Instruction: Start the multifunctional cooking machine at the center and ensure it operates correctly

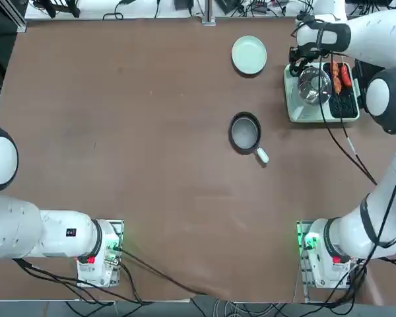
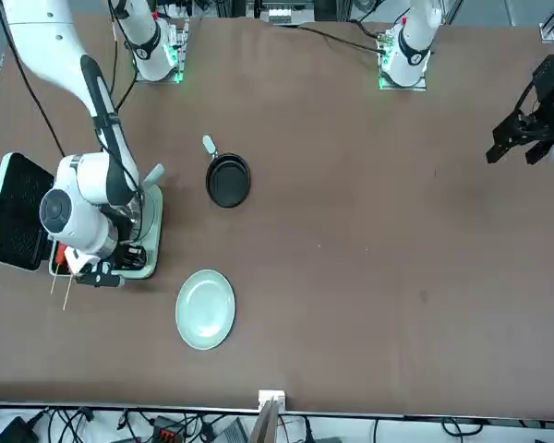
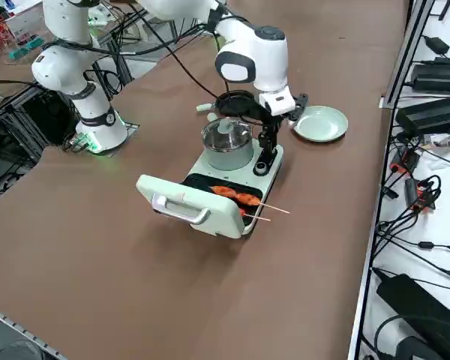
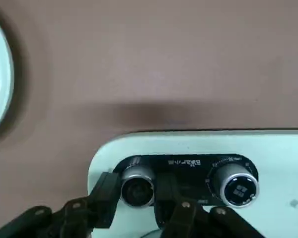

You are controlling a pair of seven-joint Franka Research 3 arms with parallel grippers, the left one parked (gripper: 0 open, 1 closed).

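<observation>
- The multifunctional cooking machine (image 1: 320, 92) sits near the far right corner of the brown desk (image 1: 138, 132), not at its centre; the right arm bends over it.
- In the right side view the machine (image 3: 225, 187) has its hinged lid (image 3: 187, 204) folded open and lying flat towards the camera, with skewered sausages (image 3: 236, 196) on the black grill plate and a shiny round pot (image 3: 226, 139) under a glass lid beside them.
- The right gripper (image 4: 134, 191) is down at the machine's black control strip (image 4: 188, 181), at the end of the machine nearest the pale green plate (image 3: 321, 123).
- In the right wrist view the two fingers (image 4: 107, 193) stand on either side of one silvery knob (image 4: 137, 183), slightly apart and close against it; whether they actually press on the knob cannot be told.
- A second silvery knob (image 4: 234, 182) sits further along the same strip, free of the gripper.
- In the front view the gripper (image 2: 111, 268) is at the machine's edge, just beside the round plate (image 2: 205, 308).
- A small black frying pan (image 1: 245, 132) with a white handle lies near the middle of the desk, well apart from the machine.
- The plate (image 1: 249, 54) lies just beside the machine, apart from it, further from the robot than the pan.
</observation>
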